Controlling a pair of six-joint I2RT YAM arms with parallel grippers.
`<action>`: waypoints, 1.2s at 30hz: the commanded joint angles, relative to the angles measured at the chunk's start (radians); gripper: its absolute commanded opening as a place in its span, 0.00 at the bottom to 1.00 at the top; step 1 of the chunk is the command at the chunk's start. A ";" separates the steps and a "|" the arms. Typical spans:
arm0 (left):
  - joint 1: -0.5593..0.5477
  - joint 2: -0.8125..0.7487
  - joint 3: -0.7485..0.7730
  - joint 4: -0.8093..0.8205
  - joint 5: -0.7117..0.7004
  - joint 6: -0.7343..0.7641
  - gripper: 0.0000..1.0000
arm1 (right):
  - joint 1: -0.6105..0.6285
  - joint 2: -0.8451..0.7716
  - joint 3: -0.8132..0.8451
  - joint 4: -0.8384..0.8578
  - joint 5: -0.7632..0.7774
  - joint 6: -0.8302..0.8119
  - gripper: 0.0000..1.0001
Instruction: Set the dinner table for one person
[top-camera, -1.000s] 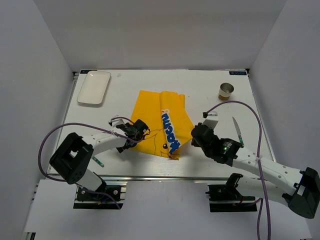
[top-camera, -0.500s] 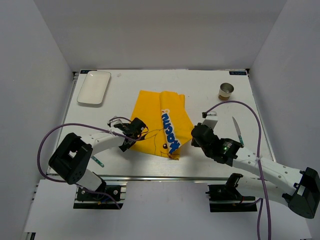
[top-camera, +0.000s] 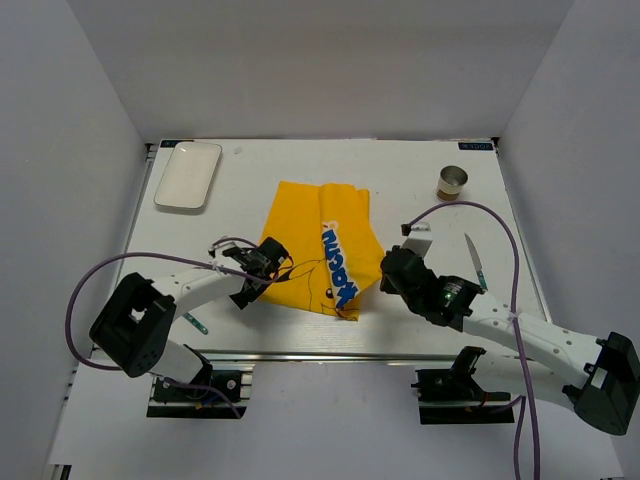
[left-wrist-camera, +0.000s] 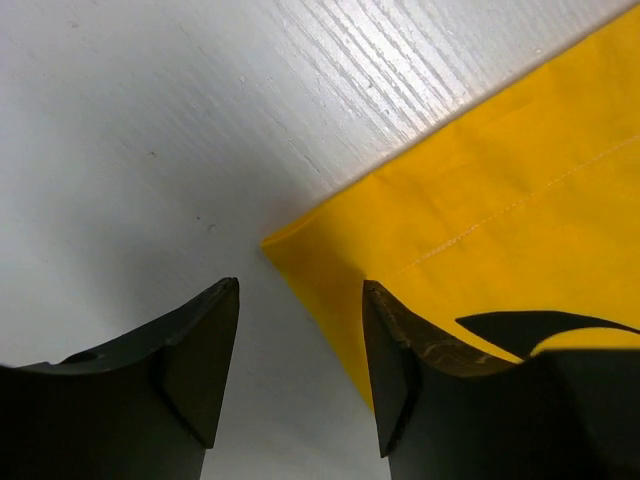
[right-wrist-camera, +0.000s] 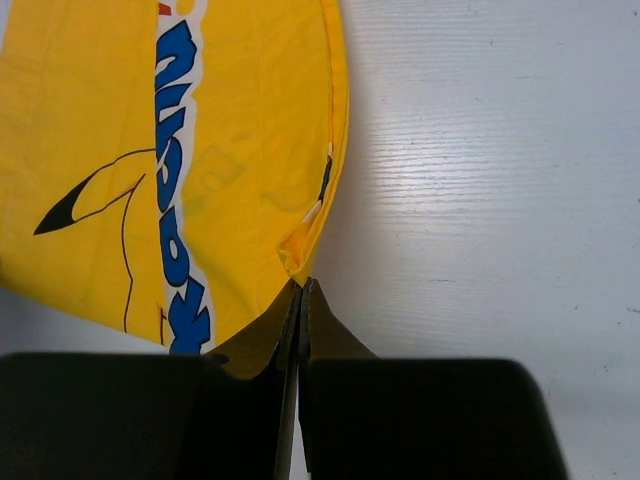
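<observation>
The dinner table (top-camera: 420, 215) is a large white top. A yellow cartoon-printed cloth mat (top-camera: 318, 240) lies partly folded at its centre. My left gripper (top-camera: 268, 264) is open at the mat's near-left corner. In the left wrist view the jaws (left-wrist-camera: 300, 340) straddle that corner of the mat (left-wrist-camera: 480, 210), low over the table (left-wrist-camera: 150, 150). My right gripper (top-camera: 384, 268) is at the mat's right edge. In the right wrist view it (right-wrist-camera: 303, 285) is shut, with a puckered fold of the mat (right-wrist-camera: 240, 150) pinched at its tips.
A small white rounded plate (top-camera: 188, 175) sits at the far left corner. A metal cup (top-camera: 452, 182) stands at the far right. A knife (top-camera: 474, 262) lies right of my right arm. A green-handled utensil (top-camera: 193, 322) lies by the left arm's base.
My left gripper has shifted slightly along the mat's near-left corner. My right gripper has edged a little left with the mat's edge. The mat has barely moved.
</observation>
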 joint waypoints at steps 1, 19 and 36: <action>-0.005 -0.080 0.007 -0.013 -0.021 -0.019 0.64 | -0.004 0.011 0.016 0.033 0.003 -0.002 0.00; 0.004 0.116 -0.017 0.098 0.018 0.002 0.20 | -0.005 -0.066 0.017 0.034 -0.017 -0.010 0.00; 0.004 -0.112 0.731 -0.066 -0.177 0.438 0.00 | -0.070 -0.141 0.443 -0.061 0.137 -0.192 0.00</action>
